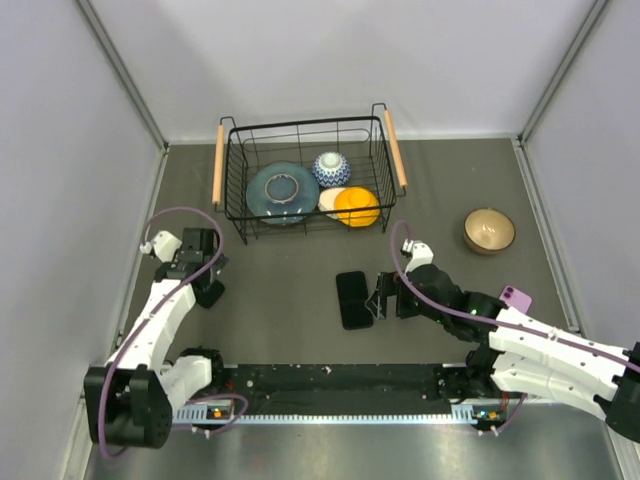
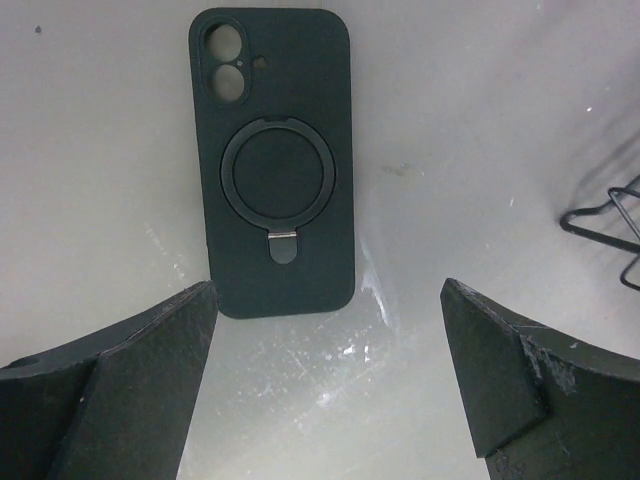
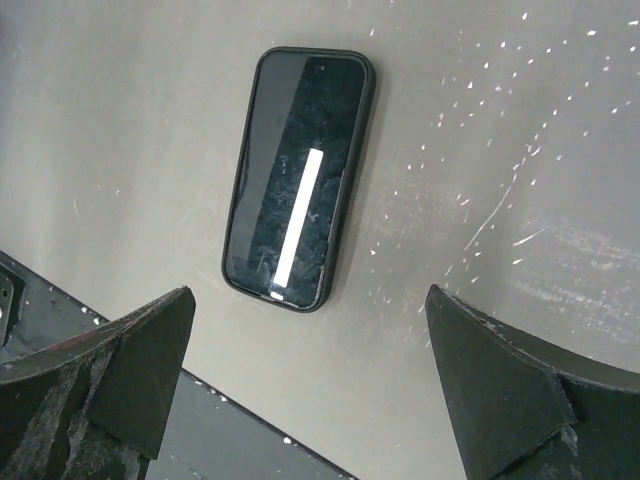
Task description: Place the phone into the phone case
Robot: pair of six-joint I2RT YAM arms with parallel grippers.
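Just ahead of the spread right gripper (image 1: 380, 298), the phone (image 1: 354, 299); face up.

- Phone (image 3: 300, 180): thin, black, glossy face up, flat on the worktop, tilted a little off upright in the frame. A bright white strip of reflected light runs down its face. A dull black rim surrounds the glass.
- Right fingers (image 3: 120, 370): two dark, scuffed wedges at the bottom corners, spread wide, both clear of the phone.
- Worktop (image 3: 520, 150): grey, flecked with white specks and fine scratches, thickest at the right.
- Black rail (image 3: 240, 440): crosses the lower left corner on a slant.
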